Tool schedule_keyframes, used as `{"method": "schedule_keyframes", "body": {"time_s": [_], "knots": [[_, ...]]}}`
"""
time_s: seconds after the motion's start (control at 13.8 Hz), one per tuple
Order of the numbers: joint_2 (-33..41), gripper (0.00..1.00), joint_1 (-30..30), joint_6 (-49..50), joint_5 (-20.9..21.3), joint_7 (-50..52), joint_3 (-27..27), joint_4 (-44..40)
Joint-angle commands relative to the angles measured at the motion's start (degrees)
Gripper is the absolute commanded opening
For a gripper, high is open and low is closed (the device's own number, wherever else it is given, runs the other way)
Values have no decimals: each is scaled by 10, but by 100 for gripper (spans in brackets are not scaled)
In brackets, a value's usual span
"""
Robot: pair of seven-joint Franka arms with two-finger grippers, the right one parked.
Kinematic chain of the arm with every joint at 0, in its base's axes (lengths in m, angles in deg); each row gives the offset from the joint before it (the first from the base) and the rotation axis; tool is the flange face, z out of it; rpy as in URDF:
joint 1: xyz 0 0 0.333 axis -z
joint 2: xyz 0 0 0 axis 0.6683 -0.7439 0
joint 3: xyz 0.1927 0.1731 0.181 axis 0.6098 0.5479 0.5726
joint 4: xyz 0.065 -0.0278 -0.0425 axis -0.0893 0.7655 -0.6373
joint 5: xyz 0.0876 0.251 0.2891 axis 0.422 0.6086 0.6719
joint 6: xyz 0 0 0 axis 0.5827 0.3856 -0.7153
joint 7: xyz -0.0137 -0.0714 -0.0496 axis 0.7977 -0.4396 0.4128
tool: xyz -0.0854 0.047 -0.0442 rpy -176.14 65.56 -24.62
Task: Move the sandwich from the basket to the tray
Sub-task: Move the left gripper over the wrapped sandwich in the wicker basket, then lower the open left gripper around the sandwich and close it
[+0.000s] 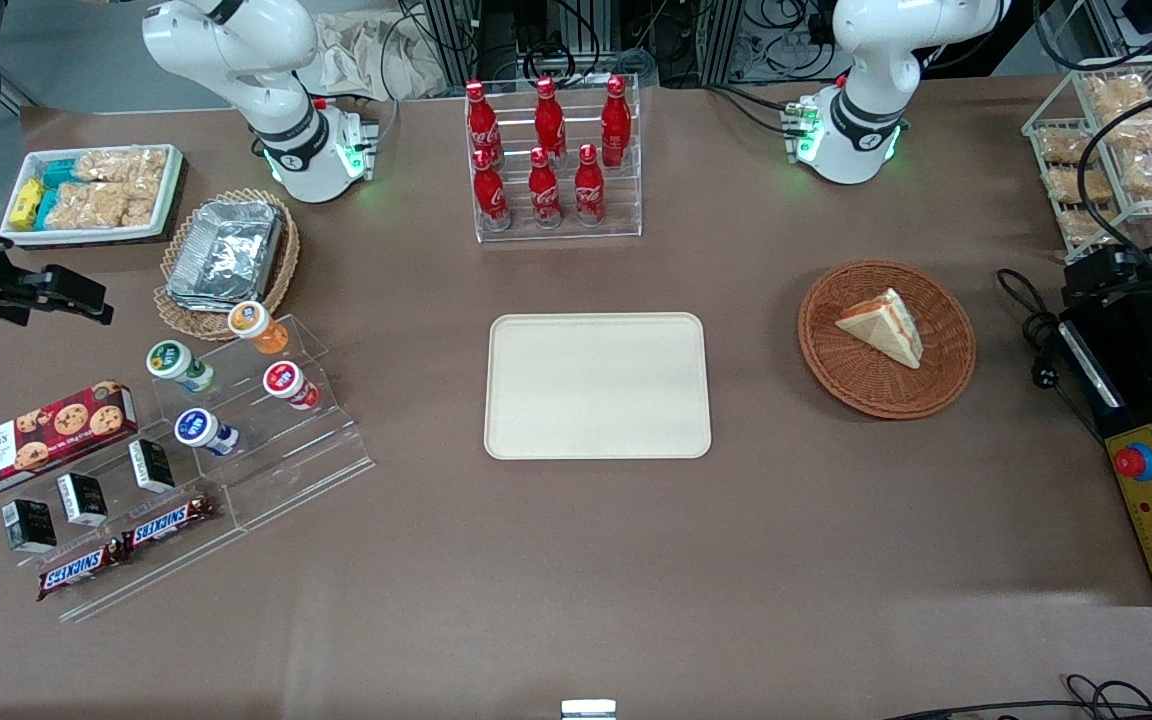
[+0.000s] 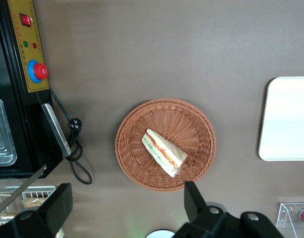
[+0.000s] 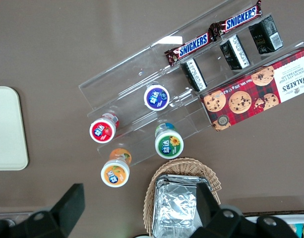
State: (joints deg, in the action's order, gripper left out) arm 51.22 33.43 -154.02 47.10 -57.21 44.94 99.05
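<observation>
Sandwich lies on its side in the woven basket, untouched. Cream tray sits bare on the table, well apart, toward the parked arm's end. Hand spread wide, hovering high above the basket

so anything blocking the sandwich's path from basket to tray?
Nothing visible. The sandwich lies in the basket, bare table up to the empty tray. The gripper hangs above the basket, fingers open.
</observation>
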Motion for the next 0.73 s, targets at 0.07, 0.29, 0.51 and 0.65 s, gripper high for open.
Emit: {"method": "schedule_keyframes", "body": {"time_s": [0.07,0.29,0.51,0.65], "knots": [[3,100,-5,7,-4,8,-3,17],[17,100,-28,2,-26,10,1,58],[31,100,-69,-17,-75,55,2,112],[50,100,-69,-38,-81,99,1,162]]}}
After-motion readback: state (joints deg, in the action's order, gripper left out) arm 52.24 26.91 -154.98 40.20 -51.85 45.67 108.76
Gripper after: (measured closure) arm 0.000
